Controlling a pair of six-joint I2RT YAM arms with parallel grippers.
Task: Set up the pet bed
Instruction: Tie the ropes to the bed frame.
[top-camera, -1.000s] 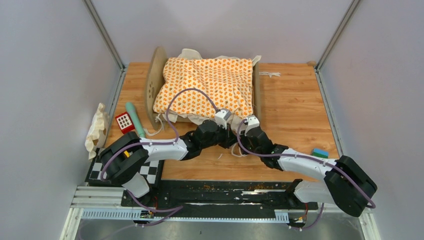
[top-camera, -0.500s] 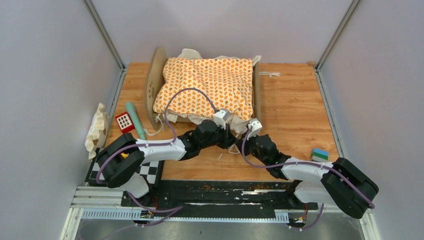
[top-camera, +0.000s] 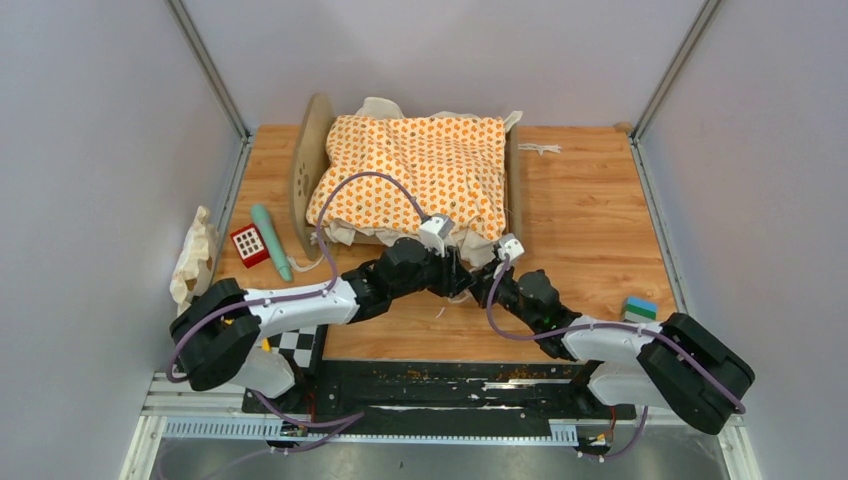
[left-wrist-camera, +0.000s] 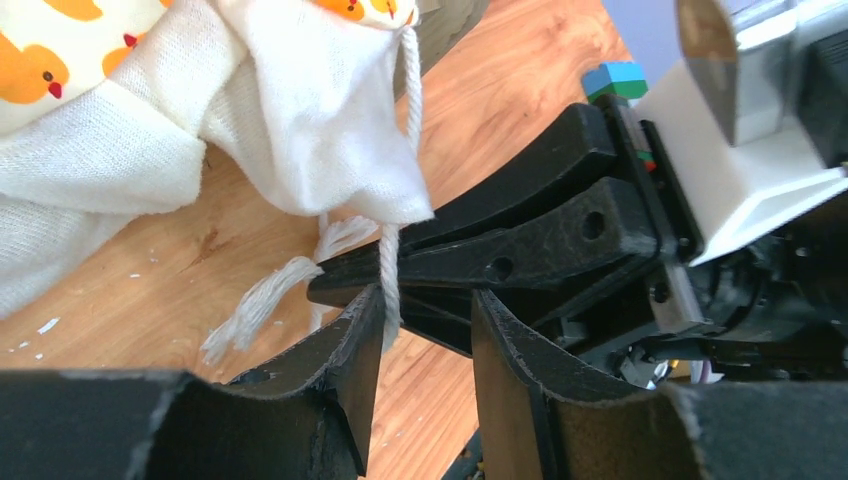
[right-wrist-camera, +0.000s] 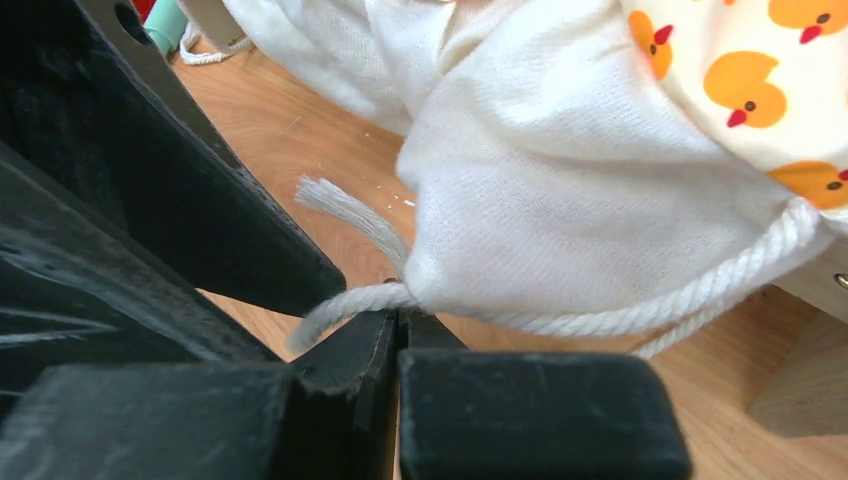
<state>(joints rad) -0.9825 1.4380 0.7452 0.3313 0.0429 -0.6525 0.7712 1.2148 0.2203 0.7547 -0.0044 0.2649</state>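
While the left gripper (left-wrist-camera: 425, 320) stands partly open, a white cotton tie cord (left-wrist-camera: 390, 260) hanging loose against one finger, the right gripper (right-wrist-camera: 397, 335) is closed tight, pinching that cord at the near corner of the orange duck-print cushion with cream edging (top-camera: 420, 165). The cushion covers the light-wood pet bed (top-camera: 306, 165), which sits mid-way along the wooden worktop's (top-camera: 590, 230) far edge.

Camera layout
Table (top-camera: 590, 230) and pet bed (top-camera: 305, 165) are overlooked from above, behind the bases; the cushion corner (left-wrist-camera: 300, 130) and cord (right-wrist-camera: 560, 322) are framed closely, from opposite sides, by both wrist cameras.
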